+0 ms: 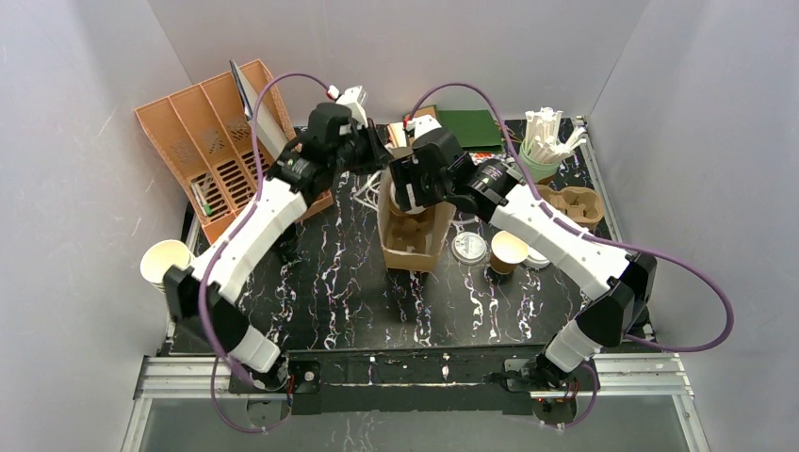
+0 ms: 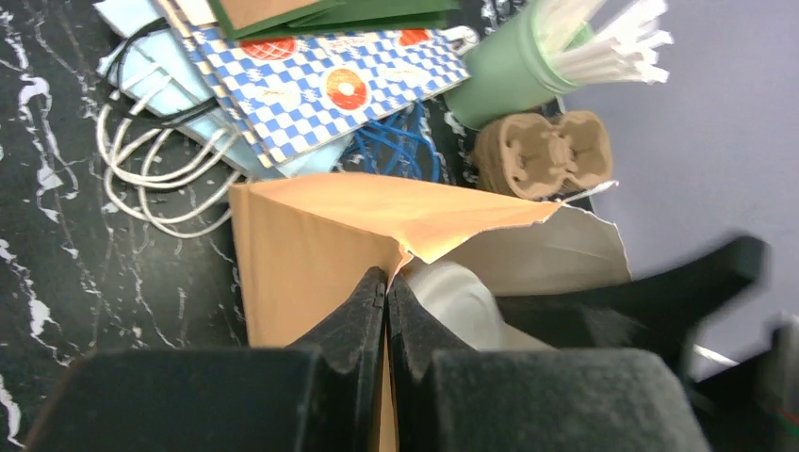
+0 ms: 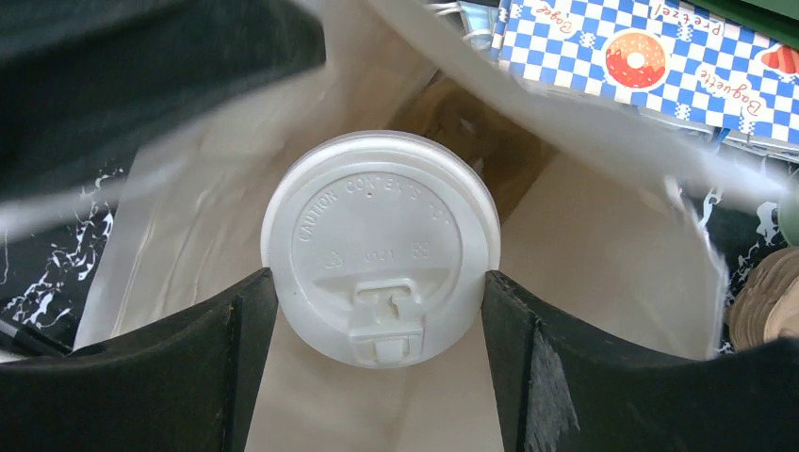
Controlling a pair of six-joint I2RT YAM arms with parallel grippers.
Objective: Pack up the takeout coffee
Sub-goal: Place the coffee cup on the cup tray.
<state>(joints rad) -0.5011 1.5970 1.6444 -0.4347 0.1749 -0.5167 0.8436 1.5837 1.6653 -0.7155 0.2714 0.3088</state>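
Left gripper (image 2: 386,315) pinching bag (image 2: 301,254) rim, right gripper (image 3: 379,325) clasping lidded cup (image 3: 377,226) by its sides within the bag's open mouth, open cup (image 1: 509,250) on table (image 1: 330,282) beside bag.

Left pincer (image 2: 386,282) at 6 o'clock was pinched tight on the rim of a tan paper bag (image 2: 311,235), mouth open toward 3 o'clock. Blue-checkered bags (image 2: 320,85) with white cord handles (image 2: 141,179) lay at 11 o'clock on the black marbled bench (image 2: 57,254). Green cup of white sticks (image 2: 499,80) and a pulp cup carrier (image 2: 546,155) sat at 1 o'clock.
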